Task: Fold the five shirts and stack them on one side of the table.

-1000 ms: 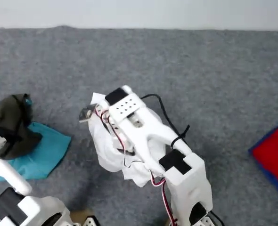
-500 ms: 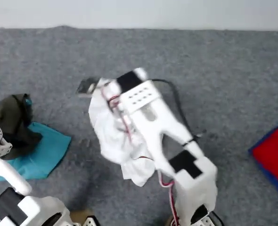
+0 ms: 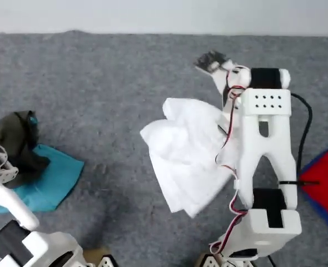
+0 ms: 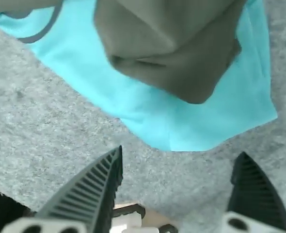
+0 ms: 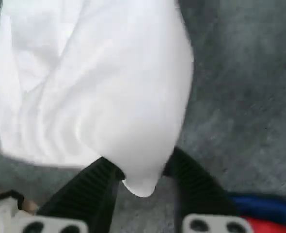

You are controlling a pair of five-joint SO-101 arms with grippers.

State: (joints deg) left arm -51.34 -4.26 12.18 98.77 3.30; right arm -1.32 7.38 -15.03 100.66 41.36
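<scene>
the step in hand looks like picking up 1 of the 5 shirts so it can be spread for folding. the right claw [image 5: 140,187] is opening on a bunched edge of the white shirt [image 3: 189,150], its 2 fingers letting go of the cloth between them. the shirt is in loose, crumpled folds over the middle of the grey surface [image 3: 97,72]; whether its lower edge touches the surface i cannot tell. the left claw [image 4: 179,155] stands wide open with nothing in it, low over bare surface just beside the teal shirt [image 4: 191,121], which lies flat with the dark shirt [image 4: 172,43] in a rumpled heap on top of it. at the far side from those, the red shirt [image 3: 322,183] lies on a blue shirt [image 5: 264,206]. no tidy stack looks finished yet. the next move probably calls for taking hold of the white shirt again over the open stretch between the 2 piles and drawing it out flat, likely with the left claw taking a second corner, since a 1-point grip leaves the cloth bunched.
</scene>
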